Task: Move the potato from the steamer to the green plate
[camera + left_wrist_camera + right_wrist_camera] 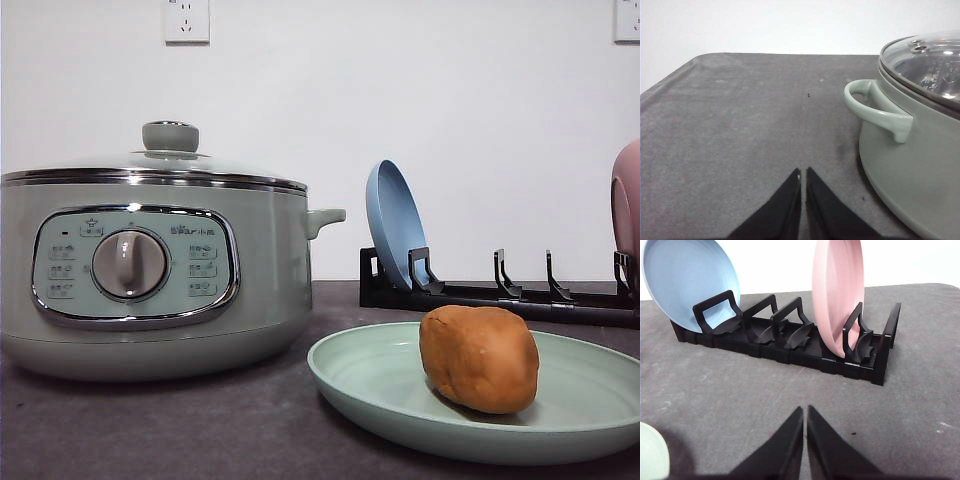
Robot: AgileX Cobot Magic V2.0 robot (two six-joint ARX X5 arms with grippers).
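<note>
The orange-brown potato (480, 358) lies on the pale green plate (370, 385) at the front right of the table. The sage-green steamer (150, 265) stands at the left with its glass lid on; in the left wrist view its side handle (875, 110) and lid (927, 67) show. My left gripper (803, 174) is shut and empty, low over bare grey mat beside the steamer. My right gripper (805, 412) is also shut and empty, over the mat in front of the dish rack, with the green plate's rim (650, 450) at the edge of that view.
A black dish rack (790, 347) stands at the back right, holding an upright blue plate (685, 282) and an upright pink dish (835, 295). The rack (500, 295) sits behind the green plate. The table is covered by a grey mat (740, 125).
</note>
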